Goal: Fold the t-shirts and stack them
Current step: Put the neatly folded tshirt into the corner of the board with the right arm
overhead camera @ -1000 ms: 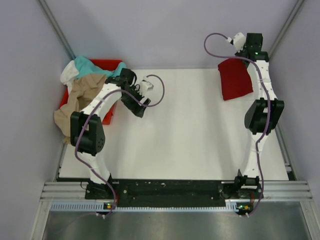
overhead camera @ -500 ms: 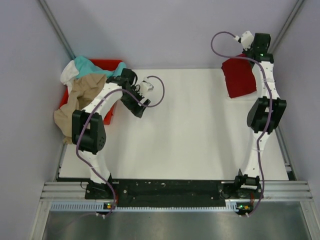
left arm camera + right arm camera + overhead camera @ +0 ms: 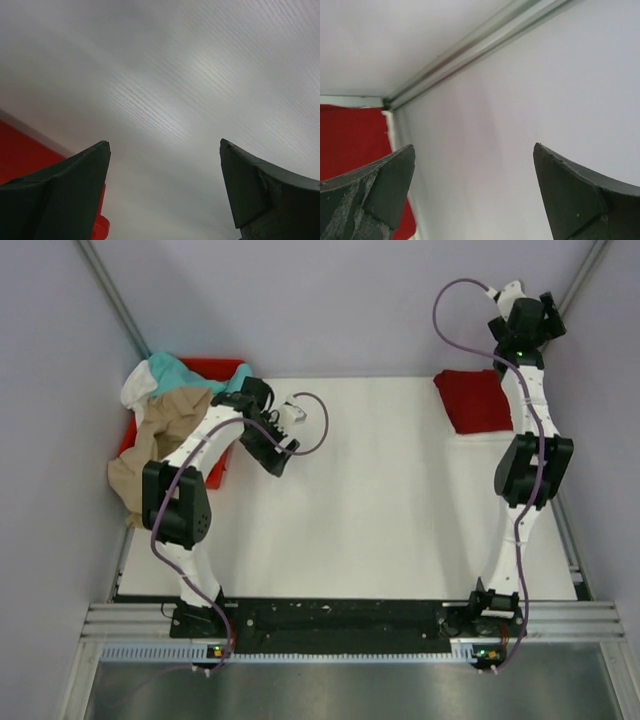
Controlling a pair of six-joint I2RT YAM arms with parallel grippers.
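Both pairs gape empty: right fingers (image 3: 375, 192) clear of the dark red t-shirt (image 3: 476, 400), left fingers (image 3: 65, 195) over the table (image 3: 400, 500).

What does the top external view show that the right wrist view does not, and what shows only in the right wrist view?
Only the top external view shows the left pincer over the white table, and the red bin heaped with the tan t-shirt, the teal t-shirt and a white t-shirt. Only the right wrist view shows that the right pincer is open and holds nothing. Both show the dark red t-shirt at the table's far right corner, and the pale wall.
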